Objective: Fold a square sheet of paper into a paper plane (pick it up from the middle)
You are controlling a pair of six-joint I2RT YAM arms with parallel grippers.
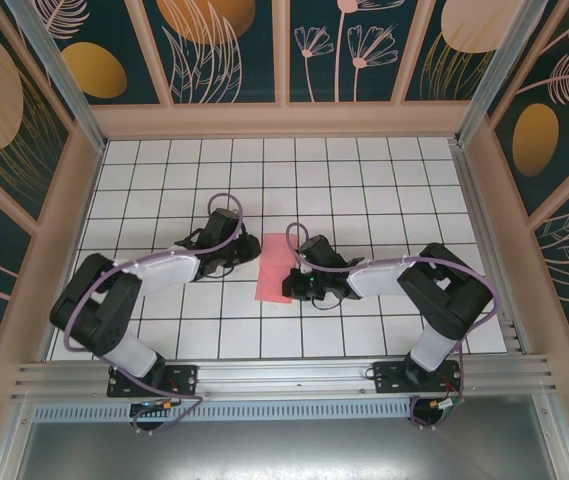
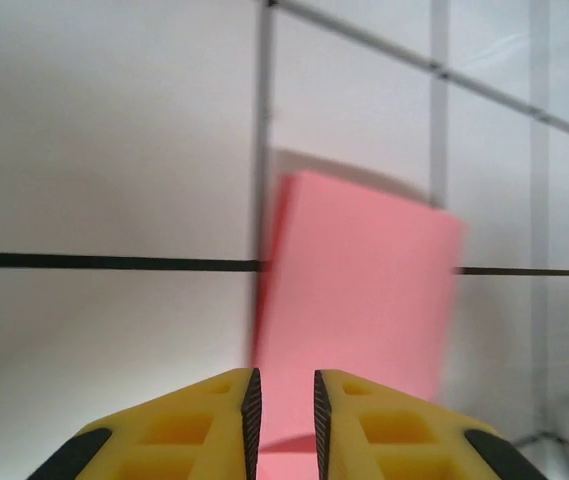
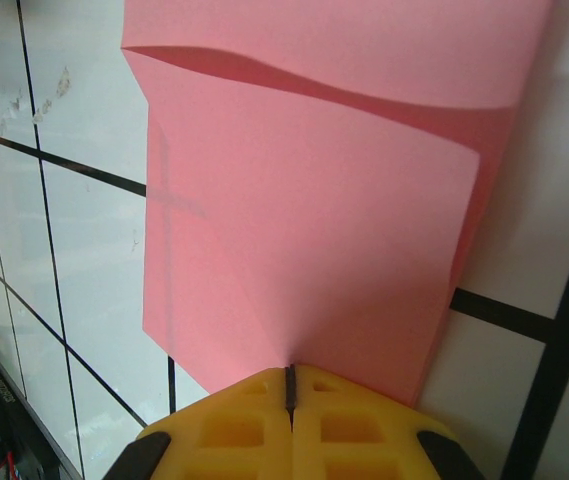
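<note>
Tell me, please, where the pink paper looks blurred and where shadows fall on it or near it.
Left wrist view: the sheet of paper has smeared side edges and a soft grey shadow past its far edge. Right wrist view: sharper, with a darker band under its curled upper layer. Top external view: even light, no glare.

One sheet of salmon-pink paper point(image 1: 275, 268) at centre frame, two black robot arms, left arm point(image 1: 154, 268) and right arm point(image 1: 379, 278), two grippers, left gripper point(image 1: 252, 250) and right gripper point(image 1: 294, 285), four yellow fingers point(image 2: 204, 420), two purple cables point(image 1: 225, 196), one white grid-tiled table point(image 1: 364, 180)
</note>
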